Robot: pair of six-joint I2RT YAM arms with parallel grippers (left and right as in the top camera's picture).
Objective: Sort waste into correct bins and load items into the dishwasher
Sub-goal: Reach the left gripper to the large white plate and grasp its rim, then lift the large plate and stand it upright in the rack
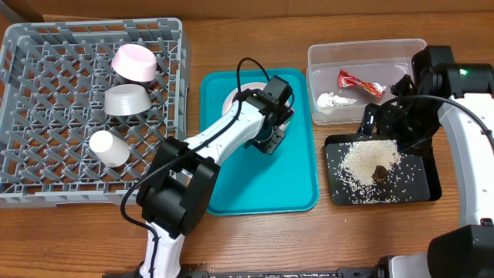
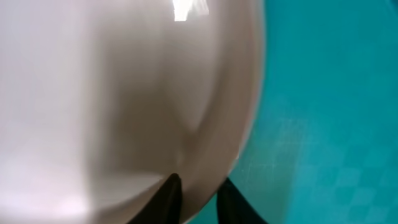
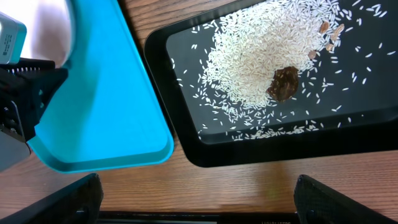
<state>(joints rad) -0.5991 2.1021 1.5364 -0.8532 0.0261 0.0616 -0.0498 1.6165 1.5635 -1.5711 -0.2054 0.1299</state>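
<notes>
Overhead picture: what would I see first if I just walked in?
The bright teal tray in the middle, where the left gripper pinches a white plate. To the right, a heap of white rice lies on a black tray; to the left stands a big grey rack.

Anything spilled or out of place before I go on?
Nothing is spilled: the rice and the brown lump lie inside the black tray, with no grains on the table. Only the white cup in the dish rack looks odd; it seems tipped on its side rather than standing.
</notes>
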